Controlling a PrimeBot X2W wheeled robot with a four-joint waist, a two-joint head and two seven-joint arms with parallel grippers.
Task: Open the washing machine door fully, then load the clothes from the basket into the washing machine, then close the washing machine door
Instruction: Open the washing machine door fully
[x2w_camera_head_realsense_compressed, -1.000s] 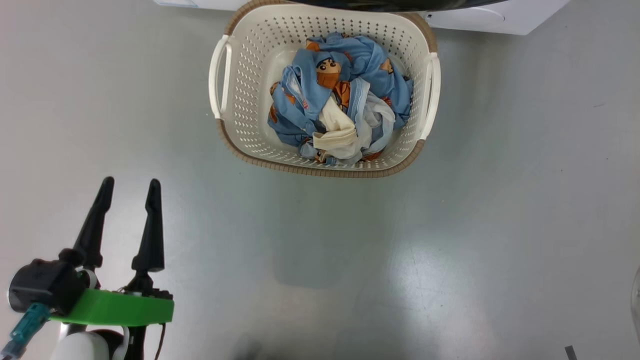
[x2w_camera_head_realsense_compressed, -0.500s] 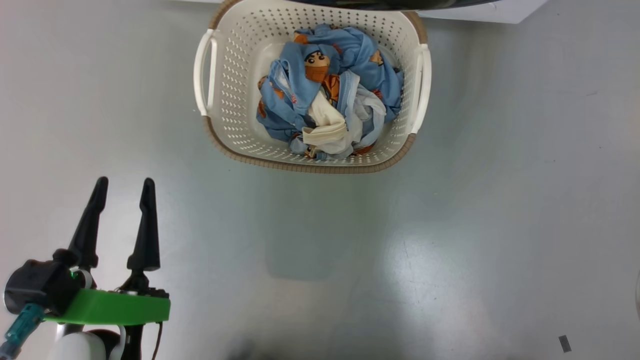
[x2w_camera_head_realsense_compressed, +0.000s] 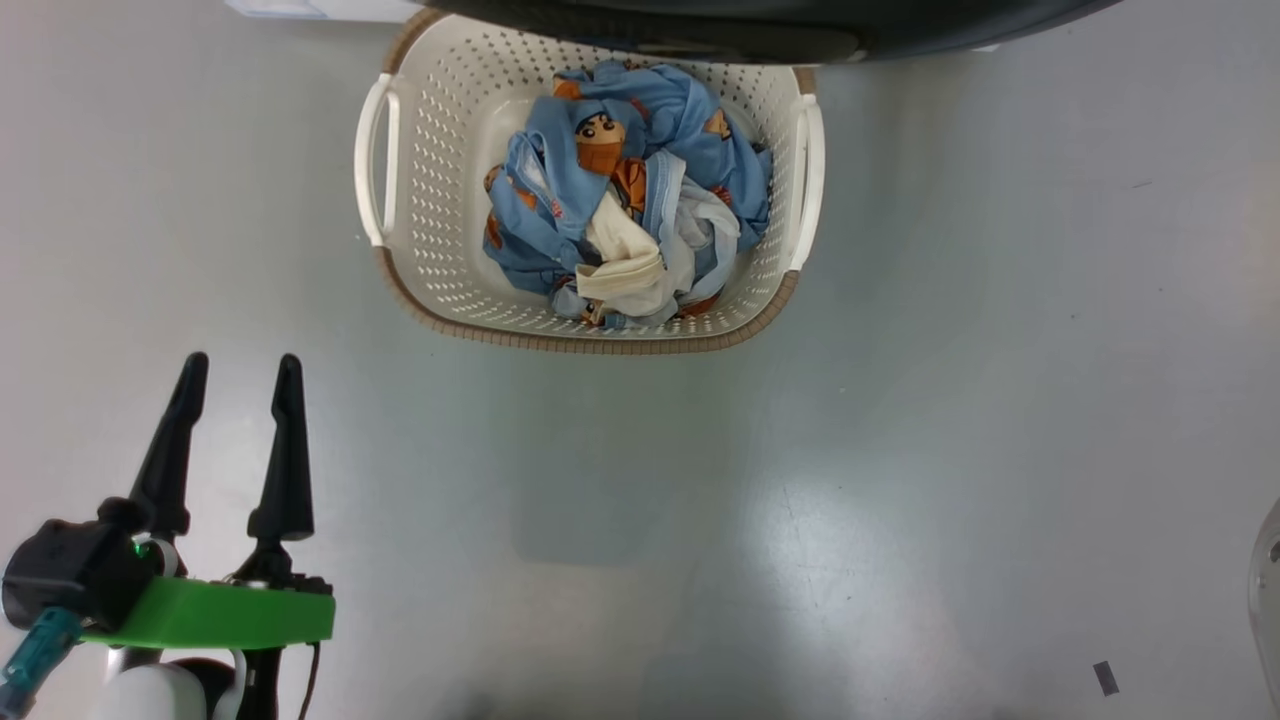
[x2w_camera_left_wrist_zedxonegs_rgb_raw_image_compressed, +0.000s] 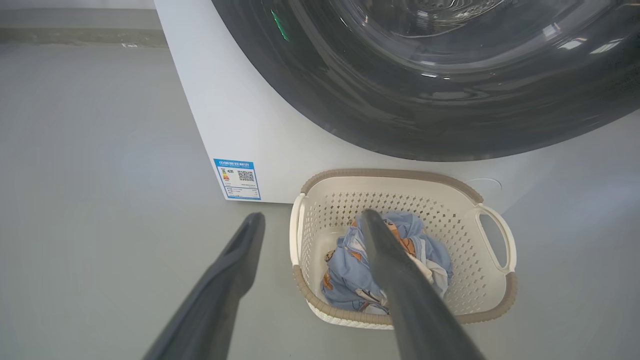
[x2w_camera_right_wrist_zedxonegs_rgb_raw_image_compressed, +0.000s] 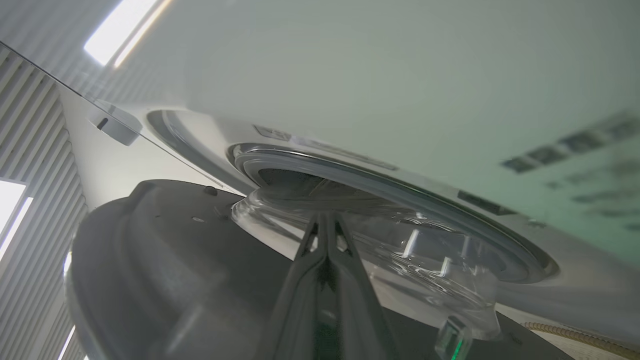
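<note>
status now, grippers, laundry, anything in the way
Left gripper open, empty, short of the basket. Right gripper shut, at the glass bowl of the door. Clothes heaped in basket. Door hangs over the basket's far rim.

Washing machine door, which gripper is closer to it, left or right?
Right. The right gripper, jaws shut, is beside the glass bowl of the washing machine door; the left gripper, jaws open, hangs over the floor, short of the basket.

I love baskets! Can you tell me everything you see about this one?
The basket is cream plastic, rounded-rectangular, with walls full of little holes, a brown woven-look rim and a white handle on each side. It stands upright on the grey floor, close before the white washing machine. Blue cartoon-print and cream clothes lie piled inside.
</note>
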